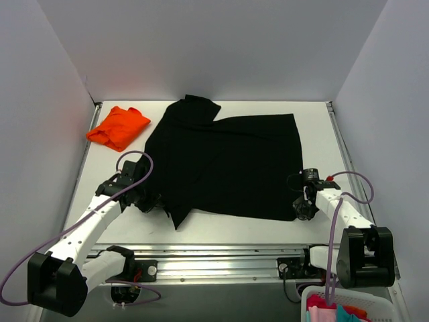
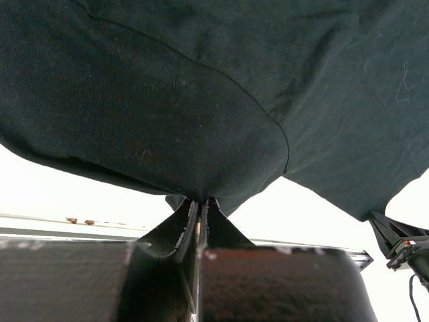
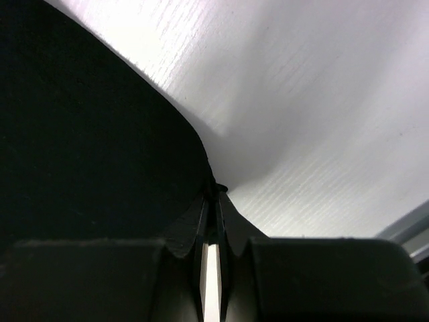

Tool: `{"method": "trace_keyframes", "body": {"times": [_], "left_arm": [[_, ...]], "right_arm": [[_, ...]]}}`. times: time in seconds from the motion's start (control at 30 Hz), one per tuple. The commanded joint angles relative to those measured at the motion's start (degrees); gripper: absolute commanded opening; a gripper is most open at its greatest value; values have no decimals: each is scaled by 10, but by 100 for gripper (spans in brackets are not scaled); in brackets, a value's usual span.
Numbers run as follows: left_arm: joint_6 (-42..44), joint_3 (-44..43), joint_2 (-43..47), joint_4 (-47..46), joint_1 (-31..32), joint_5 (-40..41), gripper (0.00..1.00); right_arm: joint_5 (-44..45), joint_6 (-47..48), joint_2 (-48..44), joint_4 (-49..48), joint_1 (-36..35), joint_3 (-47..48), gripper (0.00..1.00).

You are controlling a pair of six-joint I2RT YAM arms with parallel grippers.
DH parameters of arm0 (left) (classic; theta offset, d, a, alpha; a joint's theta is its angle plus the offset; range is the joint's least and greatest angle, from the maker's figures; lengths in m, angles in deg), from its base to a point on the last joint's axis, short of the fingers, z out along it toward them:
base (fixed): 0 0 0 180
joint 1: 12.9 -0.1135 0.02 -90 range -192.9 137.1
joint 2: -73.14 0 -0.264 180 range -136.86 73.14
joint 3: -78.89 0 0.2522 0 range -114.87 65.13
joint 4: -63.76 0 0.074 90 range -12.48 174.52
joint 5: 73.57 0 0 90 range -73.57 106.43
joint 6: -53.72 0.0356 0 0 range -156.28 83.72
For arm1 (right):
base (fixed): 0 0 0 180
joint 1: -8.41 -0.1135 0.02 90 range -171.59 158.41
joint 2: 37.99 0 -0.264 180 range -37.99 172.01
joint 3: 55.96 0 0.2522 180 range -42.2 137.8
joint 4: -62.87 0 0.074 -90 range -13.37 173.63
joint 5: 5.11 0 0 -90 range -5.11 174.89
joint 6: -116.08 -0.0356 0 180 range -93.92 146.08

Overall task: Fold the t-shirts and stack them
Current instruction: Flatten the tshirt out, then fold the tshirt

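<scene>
Right, two pinches on the near edge of the black t-shirt [image 1: 228,161]

The black t-shirt lies spread across the middle of the table [image 1: 318,134], with one sleeve poking toward the far wall. The orange t-shirt [image 1: 118,127] sits folded at the far left corner, well apart from it. At the near left, the left gripper [image 2: 199,209] is clamped tight on a bunch of black cloth, and its wrist view shows the fabric lifted and draping away from the fingertips like a soft tent. Over on the near right, the right gripper [image 3: 213,191] is closed down too, its fingers meeting right at the shirt's near right corner. It looks to have the edge nipped between them, though only a sliver of cloth shows there.

How will it handle? This is light, limp cloth with no stiffness at all. It will sag between the two holds and probably slide easily over the smooth white tabletop, and nothing here can break. That thin nip on the right is the worry, since it could slip free under tension. The corners and hem are the places to hold, both at once, keeping the edge taut so that the near half carries over the far half. By my reading the first fold is only being set up, and stacking with the orange one is not yet done
</scene>
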Motion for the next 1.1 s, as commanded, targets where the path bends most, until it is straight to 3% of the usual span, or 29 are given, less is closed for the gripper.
{"method": "trace_keyframes", "body": {"times": [0.0,0.33,0.67,1.07], "left_arm": [[8,-17,9,-2,-5,-3,2],[23,-115,-20,61,-7,-20,2],[55,-289,-193,61,-21,-86,2],[102,-465,-384,61,-37,-100,2]], "right_arm": [[22,9,-13,55,4,42,0],[55,45,-15,142,4,146,0],[42,67,78,111,4,261,0],[28,89,239,59,30,433,0]]}}
